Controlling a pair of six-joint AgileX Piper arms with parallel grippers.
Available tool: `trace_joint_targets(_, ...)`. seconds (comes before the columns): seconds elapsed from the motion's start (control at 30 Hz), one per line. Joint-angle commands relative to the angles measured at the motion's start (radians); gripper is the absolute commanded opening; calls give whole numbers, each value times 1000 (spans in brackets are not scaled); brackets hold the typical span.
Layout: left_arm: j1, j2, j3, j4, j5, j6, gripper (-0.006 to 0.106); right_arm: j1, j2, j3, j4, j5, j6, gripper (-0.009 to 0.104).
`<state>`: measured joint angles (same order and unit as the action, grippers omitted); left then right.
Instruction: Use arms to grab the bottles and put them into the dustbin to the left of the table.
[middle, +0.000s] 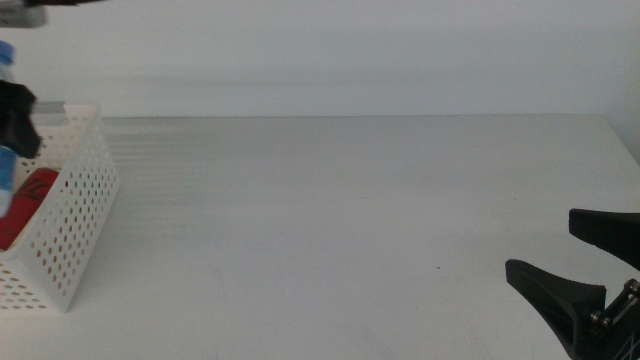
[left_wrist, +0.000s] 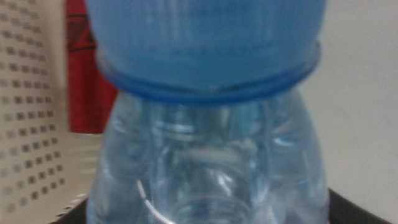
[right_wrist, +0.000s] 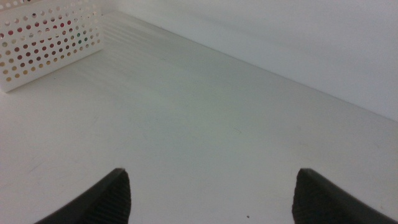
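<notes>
Nearest the camera in the middle view, the right black wedge-fingered gripper (middle: 585, 262) is seen low at the right edge of the plain white matte table (middle: 340, 230), its jaws spread wide and holding nothing; in the right wrist view only bare tabletop lies between them.

Farther off, at the far left, the white rectangular plastic dustbin with rows of round holes (middle: 70, 235) is seen, with the red soda can (middle: 25, 205) already lying inside it. Colours showing through the holes in the right wrist view suggest other contents, but they cannot be identified.

The left black gripper (middle: 15, 118) is held above the dustbin's opening, closed on the clear blue-capped water bottle (left_wrist: 208, 130). The bottle's long axis is seen upright, cap uppermost, with the dustbin wall and red can just behind and below it. Release is judged to be the coming move, the bottle lying directly over the bin.

No writing can be read; the can's markings are blurred.
</notes>
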<state>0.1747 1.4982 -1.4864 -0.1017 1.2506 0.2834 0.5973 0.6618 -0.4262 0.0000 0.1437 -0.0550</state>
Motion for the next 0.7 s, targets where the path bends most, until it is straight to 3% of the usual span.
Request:
trace_joint_targets(0.0, 40, -21, -64, 0, 1, 10, -5, 2, -2, -27, 0, -70, -9, 68)
trace_joint_targets(0.23, 136, 58, -87, 13, -20, 66, -5, 2, -2, -27, 0, -70, -8, 68)
trace_joint_targets(0.67, 142, 239, -87, 5, -158, 74, -5, 2, -2, -27, 0, -70, -6, 68)
